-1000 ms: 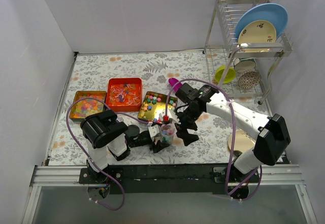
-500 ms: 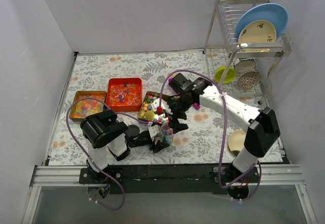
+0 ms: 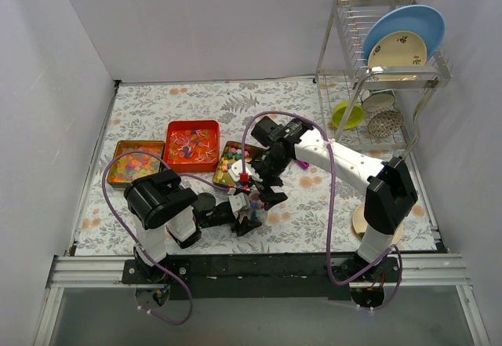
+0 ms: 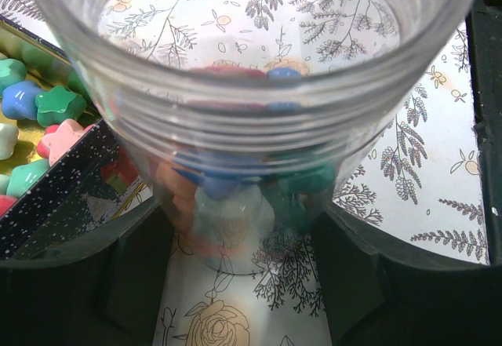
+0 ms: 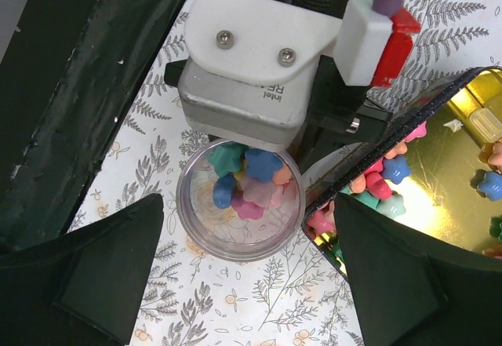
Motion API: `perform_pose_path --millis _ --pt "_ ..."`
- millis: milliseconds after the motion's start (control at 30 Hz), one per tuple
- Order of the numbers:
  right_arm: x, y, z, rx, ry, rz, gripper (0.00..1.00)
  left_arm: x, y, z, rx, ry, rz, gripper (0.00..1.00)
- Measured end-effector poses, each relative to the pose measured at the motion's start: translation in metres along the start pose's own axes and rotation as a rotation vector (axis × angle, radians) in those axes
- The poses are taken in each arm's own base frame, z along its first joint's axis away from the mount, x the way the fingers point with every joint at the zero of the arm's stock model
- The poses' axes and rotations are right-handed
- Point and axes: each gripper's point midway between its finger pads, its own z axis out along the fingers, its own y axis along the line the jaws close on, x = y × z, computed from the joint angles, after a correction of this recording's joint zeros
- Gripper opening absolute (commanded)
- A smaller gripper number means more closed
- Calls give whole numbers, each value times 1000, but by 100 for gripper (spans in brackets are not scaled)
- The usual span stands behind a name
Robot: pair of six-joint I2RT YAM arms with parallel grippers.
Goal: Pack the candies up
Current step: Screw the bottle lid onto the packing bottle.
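We see the left fingers (image 4: 78, 299) clamped round the clear jar (image 5: 239, 205) at centre frame, star candies (image 5: 249, 181) heaped inside (more lie in the gold tray (image 5: 443, 205), right edge). Above it, the right fingers (image 5: 102, 275) hang spread wide, gripping nothing.

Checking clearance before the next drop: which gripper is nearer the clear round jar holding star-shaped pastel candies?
Left. The left gripper clamps the clear round jar at its sides; the right gripper hovers open above its mouth, not touching.
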Motion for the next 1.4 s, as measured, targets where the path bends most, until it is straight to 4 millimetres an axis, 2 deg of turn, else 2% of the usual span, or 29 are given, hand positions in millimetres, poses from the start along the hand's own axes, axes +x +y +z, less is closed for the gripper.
perform_pose_path --millis 433,533,633,733,767,833,867,967,1167,1333,1367,1400 --pt "4 10 7 -37 -1 3 91 0 0 0 0 1 -1 0" --pt "4 8 8 -31 -4 0 86 1 0 0 0 2 -1 0" --pt "3 6 9 -25 -7 -1 77 1 0 0 0 2 -1 0" --pt "2 5 11 -19 -10 8 66 1 0 0 0 2 -1 0" --pt "3 5 11 -18 -10 9 57 1 0 0 0 2 -1 0" --pt "2 4 11 -15 -10 14 53 1 0 0 0 2 1 0" --pt "2 4 12 -12 -11 18 46 1 0 0 1 2 4 0" --pt "1 5 13 -3 -19 26 38 1 0 0 2 2 8 0" --pt "4 5 12 105 -39 123 29 1 0 0 6 2 13 0" --pt "4 8 12 203 -67 210 30 1 -4 0 28 1 14 0" --pt "4 8 12 212 -71 223 31 1 -4 0 28 1 14 2" --pt "3 7 13 218 -76 238 32 1 -4 0 28 1 14 16"
